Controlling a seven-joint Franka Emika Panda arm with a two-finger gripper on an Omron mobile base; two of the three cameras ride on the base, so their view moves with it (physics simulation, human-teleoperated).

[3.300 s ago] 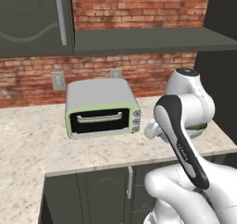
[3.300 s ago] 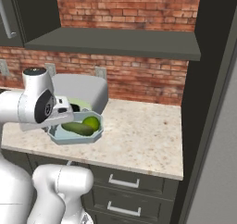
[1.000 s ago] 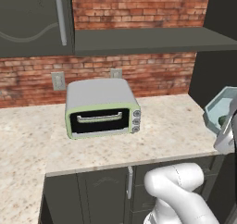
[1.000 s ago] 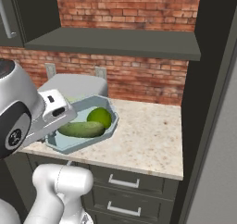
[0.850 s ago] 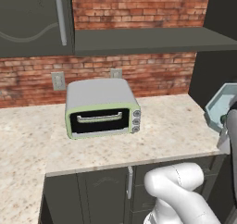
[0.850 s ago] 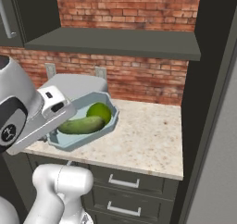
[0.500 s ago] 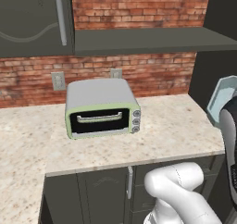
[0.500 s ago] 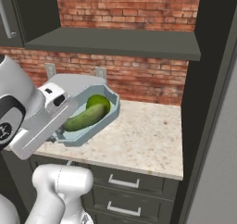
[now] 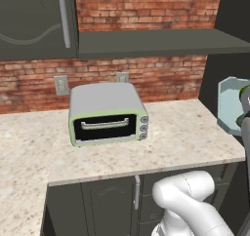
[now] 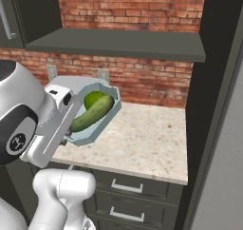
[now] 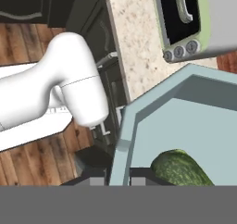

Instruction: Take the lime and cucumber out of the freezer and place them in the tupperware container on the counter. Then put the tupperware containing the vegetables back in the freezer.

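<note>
The gripper (image 11: 121, 180) pinches the rim of the stiff, light container (image 10: 103, 121), tilted, so the round lime (image 10: 93, 99) may roll.

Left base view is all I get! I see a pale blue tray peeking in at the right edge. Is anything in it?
Observer: Yes. In the right base view the shallow pale blue-grey tupperware container holds a long dark green cucumber.
Operator: Anything else?
Observer: A small round yellow-green lime sits beside the cucumber.
Operator: Is it on the counter?
Observer: No, it hangs tilted above the beige speckled counter, gripped at its rim.
</note>
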